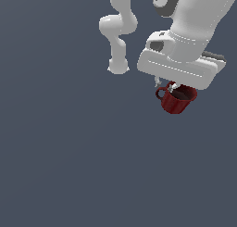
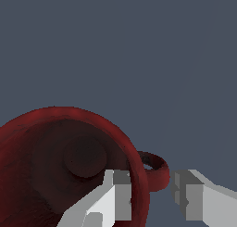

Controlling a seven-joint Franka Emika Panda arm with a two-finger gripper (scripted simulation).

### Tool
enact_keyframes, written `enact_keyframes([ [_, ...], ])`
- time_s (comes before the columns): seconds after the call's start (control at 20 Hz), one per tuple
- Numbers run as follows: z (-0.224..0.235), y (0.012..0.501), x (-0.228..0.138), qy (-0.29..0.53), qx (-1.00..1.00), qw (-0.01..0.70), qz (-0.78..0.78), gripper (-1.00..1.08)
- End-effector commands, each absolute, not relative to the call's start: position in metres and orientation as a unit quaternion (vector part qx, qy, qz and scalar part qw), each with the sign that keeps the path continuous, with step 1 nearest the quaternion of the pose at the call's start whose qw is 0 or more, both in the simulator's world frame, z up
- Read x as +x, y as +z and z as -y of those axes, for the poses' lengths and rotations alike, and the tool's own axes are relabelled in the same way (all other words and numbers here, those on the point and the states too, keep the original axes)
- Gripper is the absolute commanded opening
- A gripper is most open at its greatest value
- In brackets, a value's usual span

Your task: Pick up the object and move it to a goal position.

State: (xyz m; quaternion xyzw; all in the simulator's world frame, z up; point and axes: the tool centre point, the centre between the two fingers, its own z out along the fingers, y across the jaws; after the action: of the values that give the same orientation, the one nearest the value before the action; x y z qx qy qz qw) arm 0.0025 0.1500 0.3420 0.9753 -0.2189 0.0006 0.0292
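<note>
The dark red mug [image 1: 177,100] stands upright just under my white gripper [image 1: 170,87] in the exterior view, with its loop handle toward that view's left. In the wrist view the mug [image 2: 51,147] fills the lower part of the picture, and its dark inside and its handle [image 2: 156,168] both show. My gripper [image 2: 152,198] straddles the mug's wall beside the handle. One finger [image 2: 115,198] is inside the mug against the wall. The other finger [image 2: 190,198] is outside, with a gap between it and the wall. The jaws are open.
A plain dark grey-blue surface [image 1: 69,152] fills both views. The white arm's links [image 1: 118,31] rise at the back of the exterior view, above and to that view's left of the gripper.
</note>
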Motion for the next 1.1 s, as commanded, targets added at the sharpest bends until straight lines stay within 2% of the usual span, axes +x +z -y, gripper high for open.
enact_keyframes([
  [0.0,-0.155,0.359,0.009,0.002,0.975,0.028,0.219,-1.00],
  [0.55,-0.173,0.410,0.033,0.002,0.975,0.029,0.219,-1.00],
  [1.05,-0.180,0.429,0.043,0.002,0.975,0.029,0.218,-1.00],
])
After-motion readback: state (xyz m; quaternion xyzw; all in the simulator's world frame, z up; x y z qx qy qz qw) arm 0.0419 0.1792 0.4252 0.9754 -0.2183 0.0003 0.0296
